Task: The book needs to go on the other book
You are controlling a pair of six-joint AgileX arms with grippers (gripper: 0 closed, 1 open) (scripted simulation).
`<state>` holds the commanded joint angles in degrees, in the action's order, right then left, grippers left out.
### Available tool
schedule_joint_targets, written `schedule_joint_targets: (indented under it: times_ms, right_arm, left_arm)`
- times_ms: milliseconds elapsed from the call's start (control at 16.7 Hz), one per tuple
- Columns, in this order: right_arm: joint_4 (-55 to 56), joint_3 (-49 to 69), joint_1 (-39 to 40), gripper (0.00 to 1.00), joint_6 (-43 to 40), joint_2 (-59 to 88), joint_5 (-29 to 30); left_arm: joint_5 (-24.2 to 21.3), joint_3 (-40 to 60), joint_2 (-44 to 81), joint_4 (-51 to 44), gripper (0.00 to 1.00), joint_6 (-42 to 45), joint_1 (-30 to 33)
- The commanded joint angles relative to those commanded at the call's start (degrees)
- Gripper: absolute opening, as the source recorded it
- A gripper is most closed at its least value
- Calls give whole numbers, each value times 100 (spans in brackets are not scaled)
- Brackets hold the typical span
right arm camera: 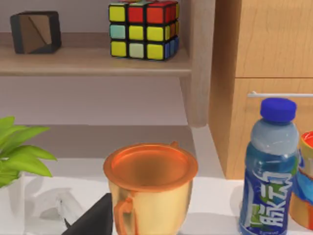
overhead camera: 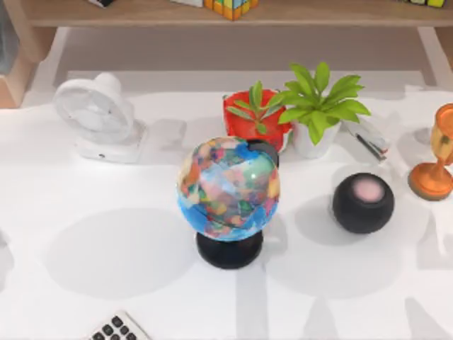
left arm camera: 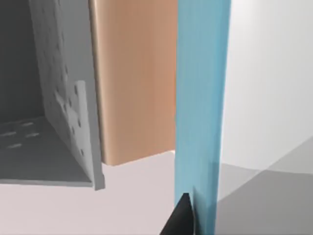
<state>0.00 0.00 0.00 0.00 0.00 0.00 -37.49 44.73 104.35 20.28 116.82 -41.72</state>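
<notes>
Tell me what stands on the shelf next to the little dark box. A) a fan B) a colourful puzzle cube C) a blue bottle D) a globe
B: in the right wrist view, the cube sits on the wooden shelf beside the dark box.

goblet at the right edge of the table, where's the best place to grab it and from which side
Probably the thin stem of the goblet, between its wide bowl and round foot, coming in level from the front of the table. It stands upright, the bowl looks too broad to span, and a bottle stands near it.
</notes>
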Motion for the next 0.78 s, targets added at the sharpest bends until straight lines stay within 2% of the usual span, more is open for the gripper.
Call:
schedule_joint_targets:
  times_ms: [660,780]
  right_arm:
    - [0,0,0,100,0,0,0]
    - [0,0,0,100,0,0,0]
  left_arm:
    - [0,0,0,0,98,0,0]
    - [0,0,0,0,100,0,0]
